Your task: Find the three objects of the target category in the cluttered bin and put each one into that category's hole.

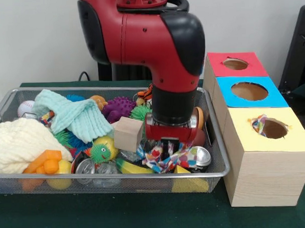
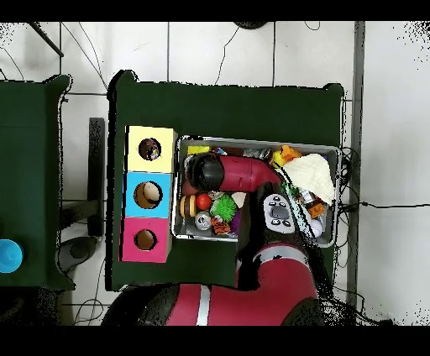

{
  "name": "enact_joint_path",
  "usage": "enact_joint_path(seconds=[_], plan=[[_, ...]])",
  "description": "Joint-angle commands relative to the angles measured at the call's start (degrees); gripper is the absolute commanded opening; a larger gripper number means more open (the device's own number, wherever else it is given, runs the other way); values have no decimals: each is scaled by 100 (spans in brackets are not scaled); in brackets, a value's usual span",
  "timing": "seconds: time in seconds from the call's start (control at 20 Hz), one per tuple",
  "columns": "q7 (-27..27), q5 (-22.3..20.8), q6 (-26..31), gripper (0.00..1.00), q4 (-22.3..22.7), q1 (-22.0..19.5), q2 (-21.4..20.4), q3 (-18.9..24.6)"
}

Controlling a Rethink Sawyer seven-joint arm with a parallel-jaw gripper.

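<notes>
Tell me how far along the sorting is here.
One patterned cloth already pokes from the yellow box's hole. The hand is down in the wire bin, at another patterned cloth; its grip is hidden. Red hole and blue hole look empty.

Red and black arm [image 1: 160,38] bent straight down, gripper [image 1: 168,143] low, its state hidden

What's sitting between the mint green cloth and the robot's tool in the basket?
In the front view, a plain wooden block sits between the mint green cloth and the tool.
</notes>
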Motion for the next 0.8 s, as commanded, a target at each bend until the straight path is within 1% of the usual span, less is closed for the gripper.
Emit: enact_joint_path(seconds=[0.05,0.25,0.4,0.65,0.8], plan=[[592,222,114,0,967,-2,-886,766],[648,341,392,0,923,107,-1181,743],[692,464,724,0,772,222,-1327,695],[834,672,1064,0,466,455,-1382,551],[988,778,1192,0,399,660,-1431,426]])
